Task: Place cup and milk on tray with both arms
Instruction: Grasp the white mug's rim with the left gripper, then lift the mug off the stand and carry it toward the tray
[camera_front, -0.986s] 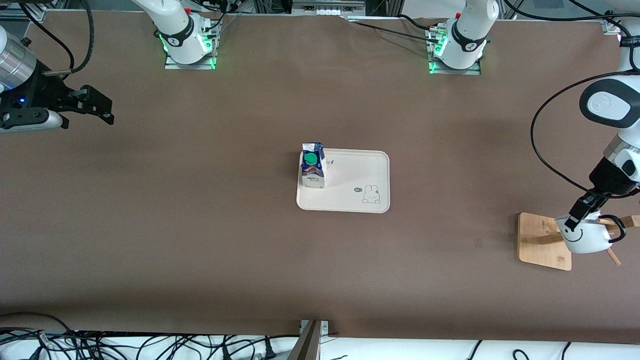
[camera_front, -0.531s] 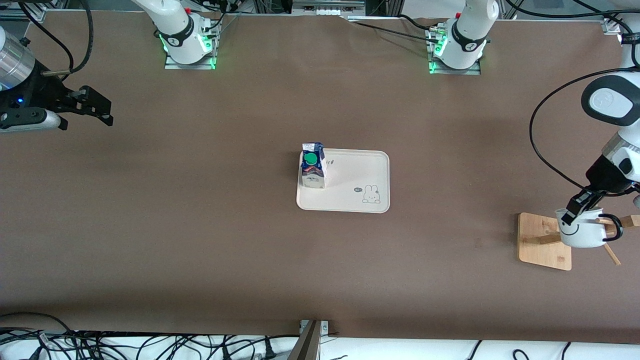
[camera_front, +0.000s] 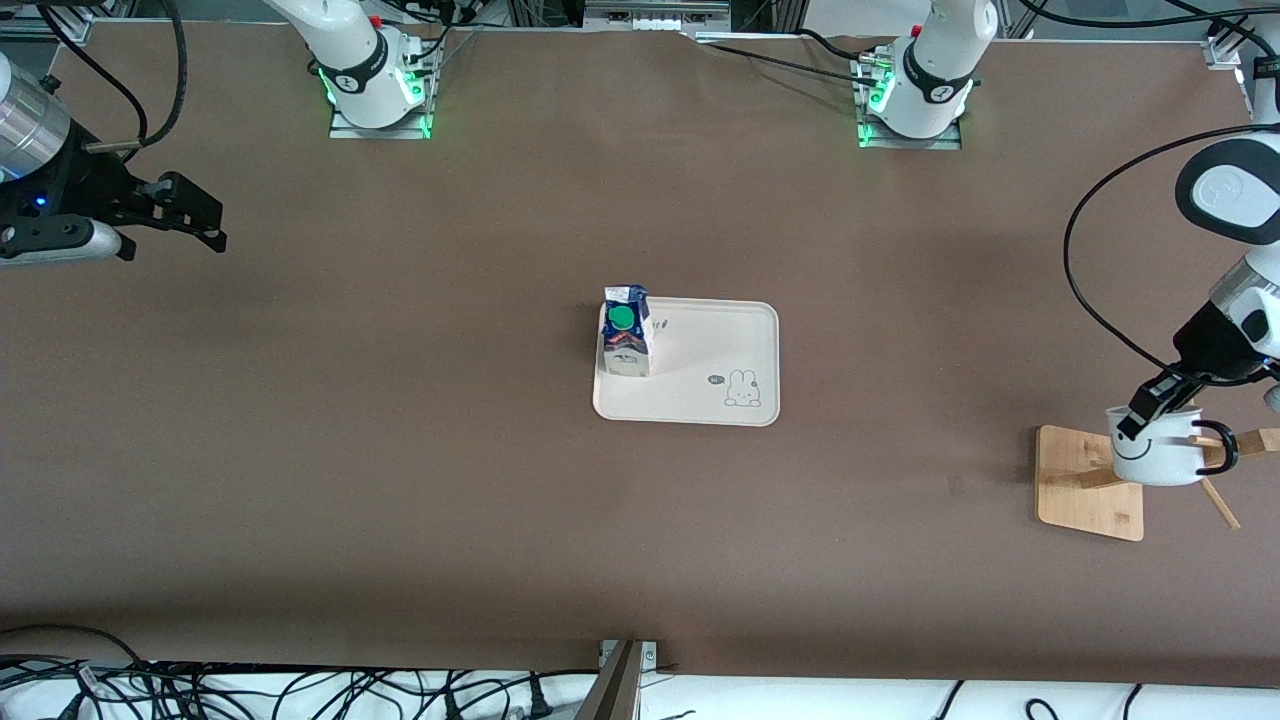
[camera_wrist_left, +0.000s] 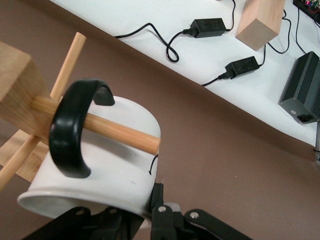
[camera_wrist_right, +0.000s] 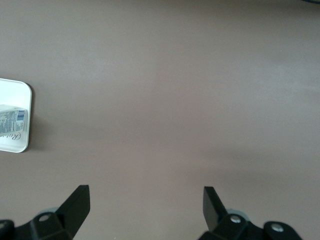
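Observation:
The white cup (camera_front: 1160, 462) with the smiley face hangs at the wooden rack (camera_front: 1085, 495), near the left arm's end of the table. My left gripper (camera_front: 1150, 408) is shut on its rim. In the left wrist view the cup (camera_wrist_left: 100, 170) has its black handle (camera_wrist_left: 70, 130) looped round a rack peg (camera_wrist_left: 120, 132), and my left gripper (camera_wrist_left: 142, 207) clamps the rim. The milk (camera_front: 625, 335) stands upright on the cream tray (camera_front: 710, 350), at the corner toward the right arm. My right gripper (camera_front: 205, 215) is open and empty and waits above the table at the right arm's end.
The right wrist view shows my open right gripper (camera_wrist_right: 145, 197) over bare brown table, with the tray's edge (camera_wrist_right: 20, 145) and the milk (camera_wrist_right: 10, 120) at the side. Power bricks and cables (camera_wrist_left: 210, 25) lie off the table's edge past the rack.
My left gripper has drawn the cup slightly toward the tray along the rack peg, and the cup sits more level. The right arm, milk and tray have not moved.

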